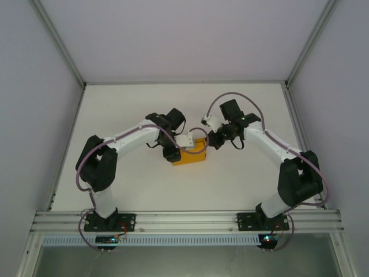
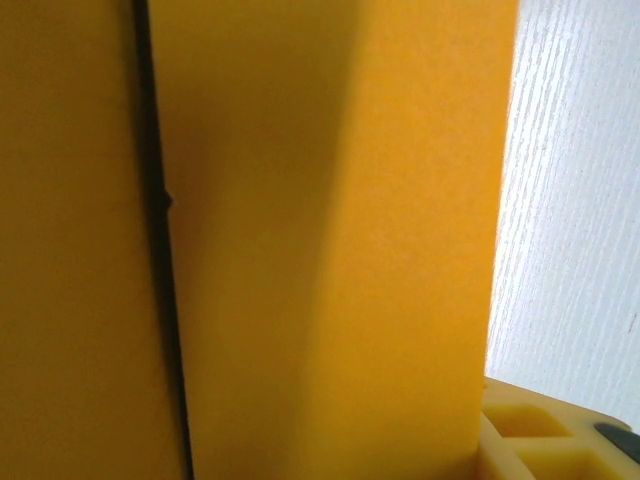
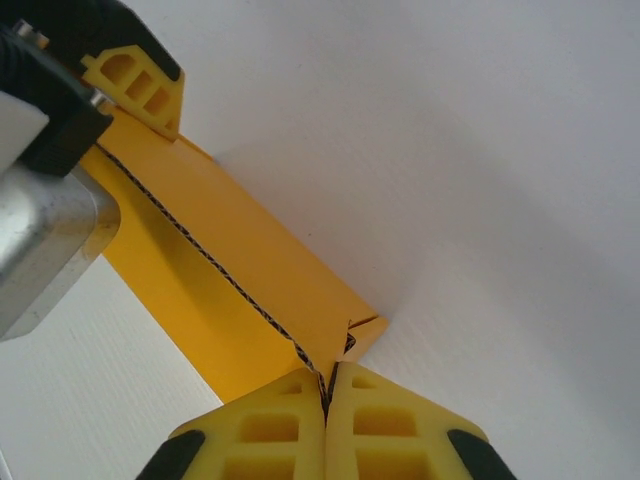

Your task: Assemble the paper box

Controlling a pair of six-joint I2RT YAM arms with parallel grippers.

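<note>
Right wrist view shows the right tool pinching a corner edge of the paper box, while a yellow finger of the left tool sits at the card's far end. Top external view has both wrists covering those contacts. Left wrist view looks along orange card at close range, so I cannot tell whether that tool clamps it. Box lies near the tabletop centre, well apart from every edge, bare surface all round
</note>
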